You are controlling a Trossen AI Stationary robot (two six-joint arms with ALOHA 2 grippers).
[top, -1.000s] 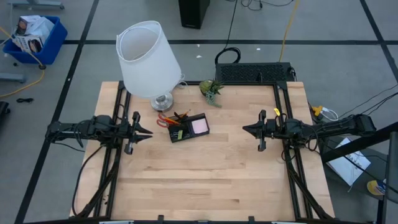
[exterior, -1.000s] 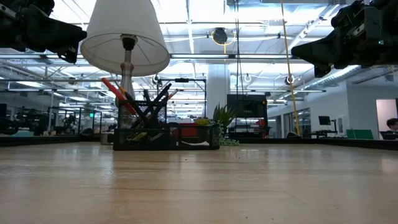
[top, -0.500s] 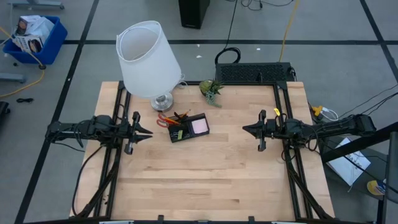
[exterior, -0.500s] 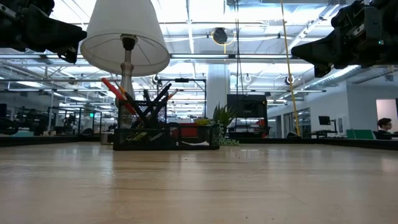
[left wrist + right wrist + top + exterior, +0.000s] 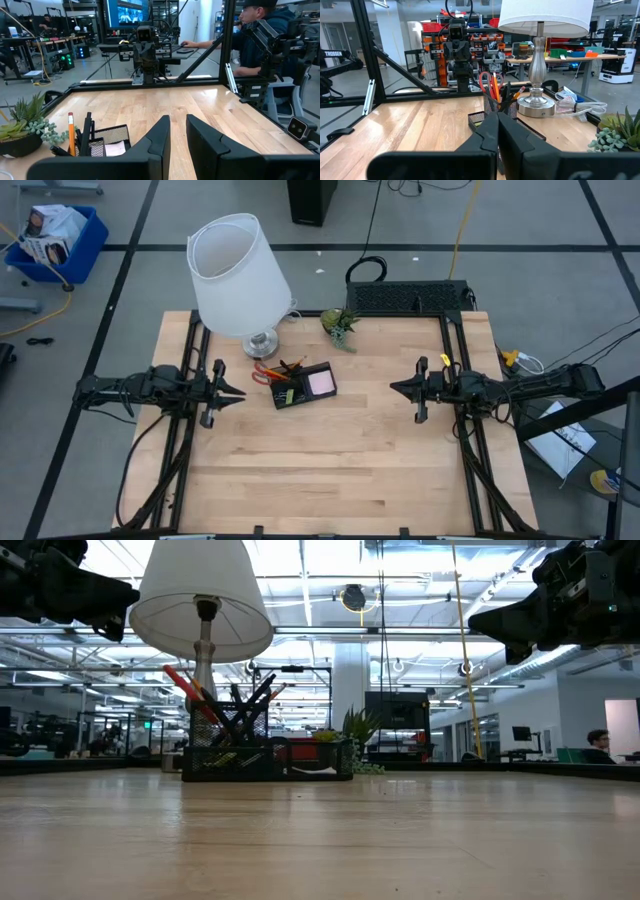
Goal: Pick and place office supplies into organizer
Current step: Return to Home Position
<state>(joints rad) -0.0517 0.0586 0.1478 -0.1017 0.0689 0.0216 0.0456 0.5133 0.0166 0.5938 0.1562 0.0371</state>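
Pens (image 5: 88,131) and pencils (image 5: 70,134) are standing inside the organizer (image 5: 225,762), so both arms are waiting well apart from it. The left gripper (image 5: 177,121) is gaping slightly and the right gripper (image 5: 497,118) is pinching closed, both empty.

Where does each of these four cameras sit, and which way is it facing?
High view: overhead, straight down on the table; both arms, left gripper, right gripper.
Low view: table-top height, level toward the organizer; both grippers above.
Left wrist view: on its arm, facing the right arm; own open fingers.
Right wrist view: mirrored, facing the left arm; own shut fingers.
All share the organizer.
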